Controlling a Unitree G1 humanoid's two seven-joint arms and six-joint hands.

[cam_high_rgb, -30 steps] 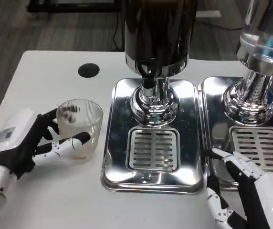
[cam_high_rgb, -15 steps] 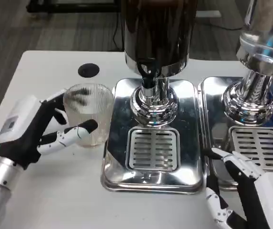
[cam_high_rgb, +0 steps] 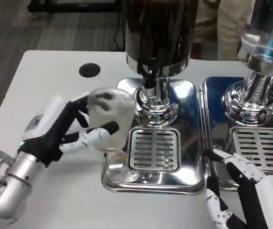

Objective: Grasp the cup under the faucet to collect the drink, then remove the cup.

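Observation:
My left hand (cam_high_rgb: 62, 126) grips a clear ribbed cup (cam_high_rgb: 111, 118) and holds it raised over the left rim of the steel drip tray (cam_high_rgb: 115, 179). The cup looks empty. The black faucet (cam_high_rgb: 149, 78) of the dark drink dispenser (cam_high_rgb: 158, 33) hangs just to the cup's right, above the slotted grate (cam_high_rgb: 154, 149). My right hand (cam_high_rgb: 244, 188) rests low at the front right with its fingers spread, holding nothing.
A second dispenser (cam_high_rgb: 263, 47) with its own tray and grate (cam_high_rgb: 260, 148) stands at the right. A round black hole (cam_high_rgb: 89, 70) sits in the table top behind the cup. White table surface lies bare at the left and front.
My left hand has lifted the cup and carried it right, from the bare table to the edge of the drip tray near the faucet. The right hand has not moved.

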